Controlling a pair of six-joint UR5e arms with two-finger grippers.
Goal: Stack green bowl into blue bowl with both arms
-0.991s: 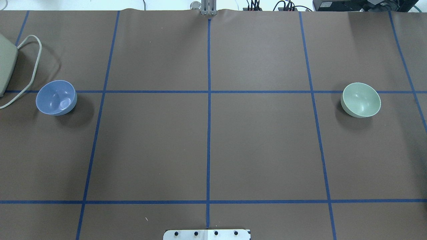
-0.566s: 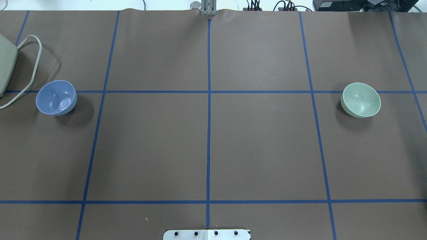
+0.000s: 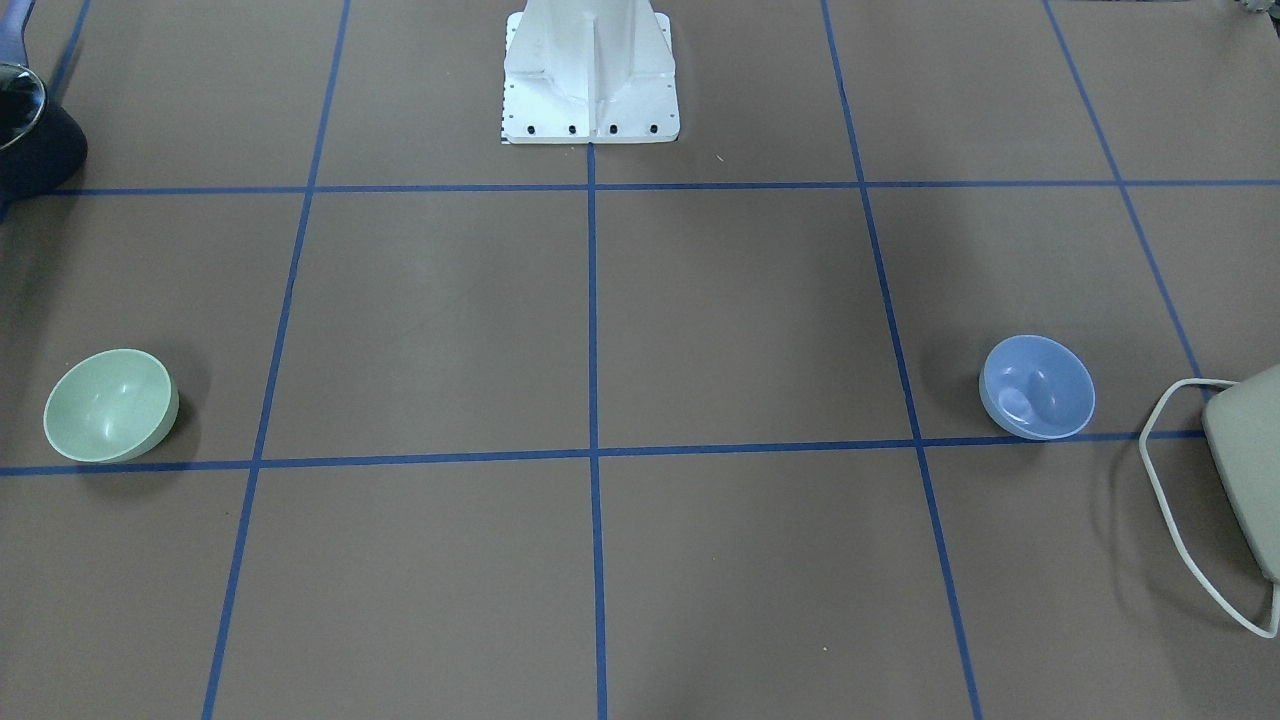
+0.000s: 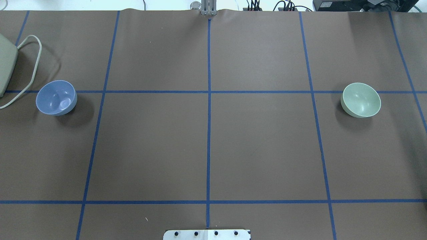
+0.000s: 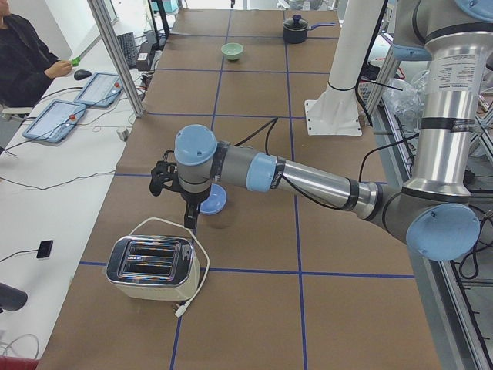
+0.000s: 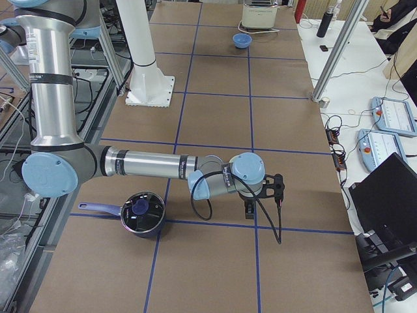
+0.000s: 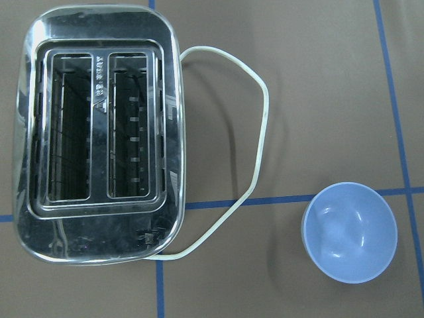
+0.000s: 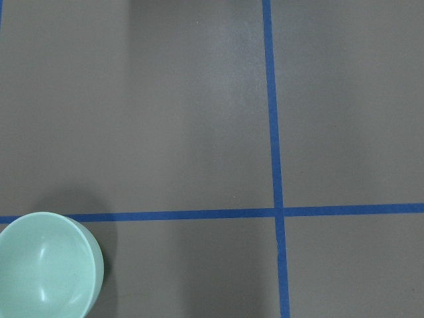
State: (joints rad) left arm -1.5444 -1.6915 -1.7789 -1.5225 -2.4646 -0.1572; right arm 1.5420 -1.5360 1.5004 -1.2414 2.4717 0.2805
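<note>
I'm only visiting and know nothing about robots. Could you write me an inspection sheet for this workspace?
Surface: brown table with a blue tape grid.
Job's things: green bowl on the robot's right, blue bowl on its left; both upright, empty, far apart.
Clutter: toaster beside the blue bowl; lidded pot by the right arm.
Grippers: left gripper hangs near the blue bowl, right gripper above the table; open or shut cannot be told.
Cables: toaster cord loops on the table.
Surroundings: white pedestal; seated person at a side desk.
</note>
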